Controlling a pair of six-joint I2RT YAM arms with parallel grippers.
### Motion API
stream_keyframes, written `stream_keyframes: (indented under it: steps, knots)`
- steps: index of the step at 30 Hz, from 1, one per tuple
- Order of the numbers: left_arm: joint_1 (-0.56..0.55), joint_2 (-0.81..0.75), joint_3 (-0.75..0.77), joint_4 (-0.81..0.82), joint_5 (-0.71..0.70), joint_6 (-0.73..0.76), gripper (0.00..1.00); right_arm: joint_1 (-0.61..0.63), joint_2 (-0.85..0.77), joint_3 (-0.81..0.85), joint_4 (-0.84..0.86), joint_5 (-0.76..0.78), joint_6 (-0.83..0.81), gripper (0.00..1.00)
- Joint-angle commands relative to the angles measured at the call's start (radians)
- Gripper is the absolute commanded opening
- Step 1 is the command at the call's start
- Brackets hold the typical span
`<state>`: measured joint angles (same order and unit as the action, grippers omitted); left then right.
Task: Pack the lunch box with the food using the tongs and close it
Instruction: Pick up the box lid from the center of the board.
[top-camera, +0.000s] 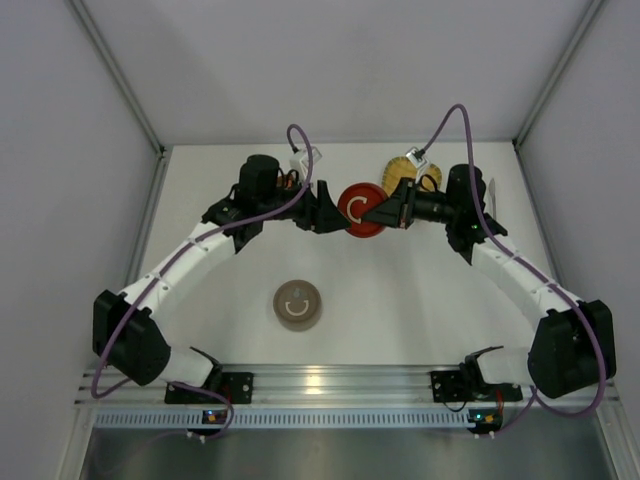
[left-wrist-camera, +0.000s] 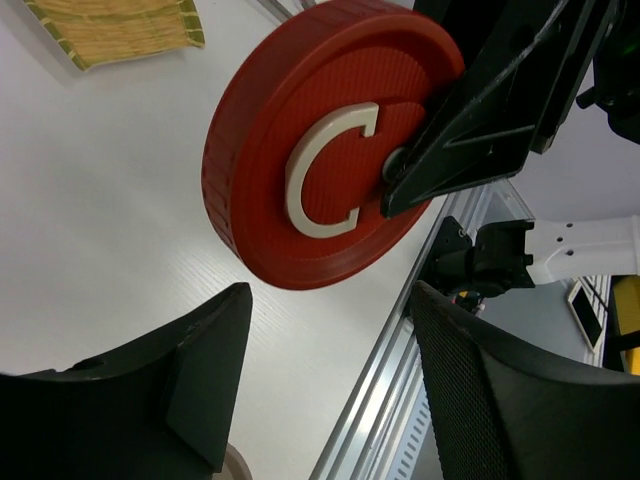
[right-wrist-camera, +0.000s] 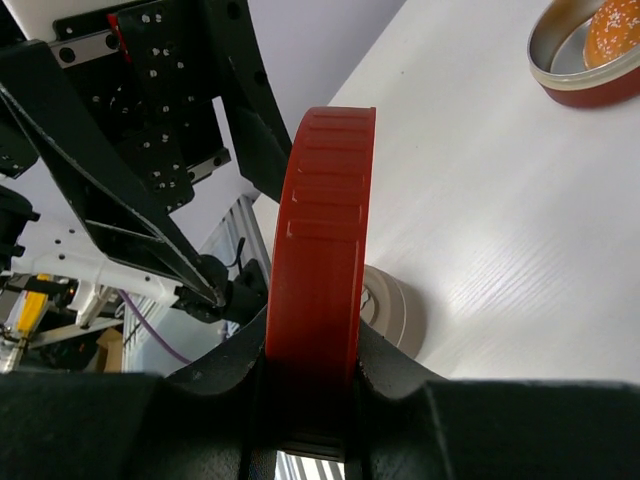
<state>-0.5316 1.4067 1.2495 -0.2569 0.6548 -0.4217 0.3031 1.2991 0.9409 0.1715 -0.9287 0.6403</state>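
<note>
The right jaws are clamped on the rim of the red lid (right-wrist-camera: 320, 230), one finger on each flat face. The lid stands on edge between them, its ribbed side wall facing the right wrist camera. It is lifted off the desk (top-camera: 420, 300), and its top bears a raised white letter C, seen plainly in the left wrist view.

The left jaws stand apart and hold nothing. Their two dark fingers (left-wrist-camera: 215, 370) point at the C face from the opposite side, just short of the lid's lower edge, and no contact shows. The left arm (top-camera: 190, 255) and right arm (top-camera: 510, 270) meet nose to nose over the far middle of the desk.

Beyond the lid, in the right wrist view, an open tin (right-wrist-camera: 575, 85) with a silver rim and a red base sits on the desk, well apart from the lid. A sesame-seed bun (right-wrist-camera: 612, 25) lies inside it (only part of the tin is in frame, so the rest of its contents cannot be told).

A yellow woven tray (top-camera: 398, 170) lies at the far side, near the right arm. A beige disc (top-camera: 298, 304) marked with a smiling face rests on the desk nearer the bases.
</note>
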Motion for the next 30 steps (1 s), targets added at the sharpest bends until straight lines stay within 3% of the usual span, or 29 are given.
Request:
stream_keyframes:
  steps: [1,16,30]
  knots:
    - [-0.005,0.012,0.038,0.137,0.019,-0.048,0.69,0.014,-0.004,-0.007,0.037,0.014,0.01,0.0]
    - [-0.013,0.071,0.074,0.191,0.028,-0.094,0.61,0.042,0.008,-0.013,0.049,0.004,0.002,0.0]
    - [-0.015,0.02,0.08,0.116,-0.009,-0.037,0.57,0.041,0.016,0.022,-0.136,0.131,-0.151,0.0]
